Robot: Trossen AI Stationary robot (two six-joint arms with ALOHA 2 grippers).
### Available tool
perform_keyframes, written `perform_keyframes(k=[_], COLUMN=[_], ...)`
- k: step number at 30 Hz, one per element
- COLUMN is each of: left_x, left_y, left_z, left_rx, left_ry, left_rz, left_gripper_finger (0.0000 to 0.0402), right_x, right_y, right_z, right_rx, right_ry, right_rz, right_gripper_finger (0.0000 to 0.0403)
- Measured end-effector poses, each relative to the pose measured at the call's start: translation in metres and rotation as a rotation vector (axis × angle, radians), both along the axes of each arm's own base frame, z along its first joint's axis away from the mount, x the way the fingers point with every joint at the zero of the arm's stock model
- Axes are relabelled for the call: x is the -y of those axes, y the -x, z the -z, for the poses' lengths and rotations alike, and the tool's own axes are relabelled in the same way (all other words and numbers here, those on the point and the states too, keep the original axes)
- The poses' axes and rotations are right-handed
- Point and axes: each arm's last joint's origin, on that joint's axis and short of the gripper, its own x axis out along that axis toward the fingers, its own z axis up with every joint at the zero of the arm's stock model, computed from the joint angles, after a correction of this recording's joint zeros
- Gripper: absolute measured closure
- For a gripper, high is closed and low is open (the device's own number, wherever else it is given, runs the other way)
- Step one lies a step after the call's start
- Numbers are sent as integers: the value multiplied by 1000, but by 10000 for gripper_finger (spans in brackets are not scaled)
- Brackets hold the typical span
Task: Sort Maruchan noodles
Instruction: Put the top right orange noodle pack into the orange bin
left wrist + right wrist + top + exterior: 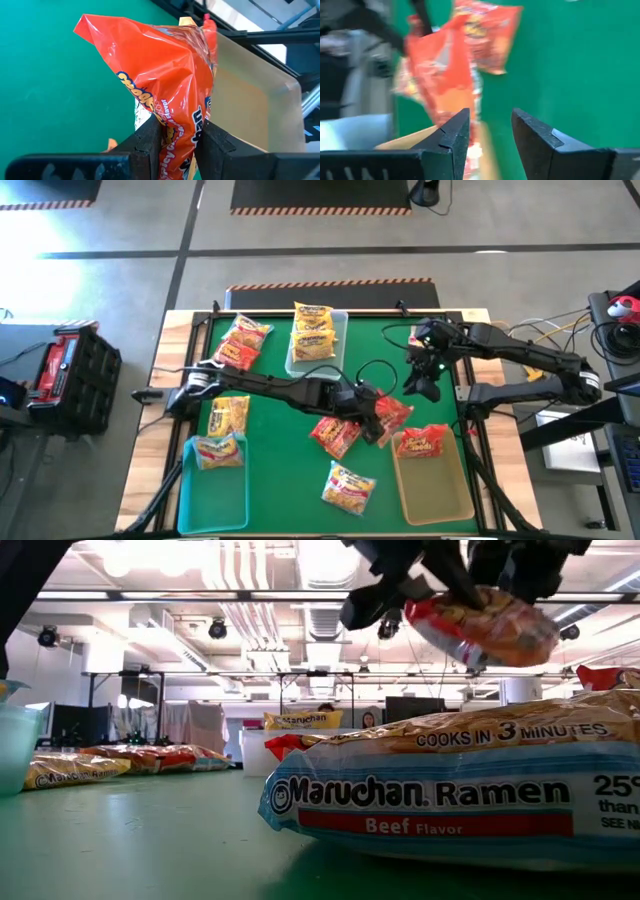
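**Packet pinched by its film, just short of the tan bin**

Clamped in the left gripper [177,132]: one red Maruchan packet [160,65], lifted off the green mat [280,470] and hanging just beside the tan bin [437,498], at the corner nearest the mat's middle. Held by a bunched fold of wrapper, not across the noodle block.

Probably very light. Looks soft and crinkly on the outside, with a brittle brick within, so likely to swing and twist under the fingers. Glossy film, so judged slippery; a hard squeeze on the block risks cracking it. Best taken at an edge seam or across the flat faces.

Right gripper [490,125]: fingers apart, nothing between them, poised above the mat just beyond the tan bin's far side and close to the held packet. Likeliest obstruction, since both arms crowd the same spot.

Around the tan bin:
- inside it, one red packet in the bin [425,442] at the far end
- beside it on the mat, a loose red packet [335,435] and a yellow-and-blue beef packet [348,488]
- well apart, a teal bin [210,500] holding one yellow-and-blue packet [220,450]
- farther off, a clear bin [340,330] of yellow-orange packets [313,330], with more red packets [243,340] next to it
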Motion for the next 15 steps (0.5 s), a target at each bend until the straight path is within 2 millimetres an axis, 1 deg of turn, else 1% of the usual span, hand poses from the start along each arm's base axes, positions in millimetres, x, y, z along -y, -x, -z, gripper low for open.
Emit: perform_keyframes(k=[4,6,11,15], left_x=[8,12,27,36], left_y=[-6,-10,-23,-35], left_z=[8,11,7,11], left_rx=[-9,0,44,37], left_ry=[-12,-20,-68,-111], left_rz=[19,34,105,198], left_gripper_finger=[326,326,326,326], right_x=[-6,-7,-8,-12], right_y=[3,4,6,14], right_z=[3,4,3,-1], right_rx=[59,71,48,3], right_ry=[-148,-180,-215,-275], right_rz=[-108,-129,-94,-29], right_gripper_finger=[255,255,259,264])
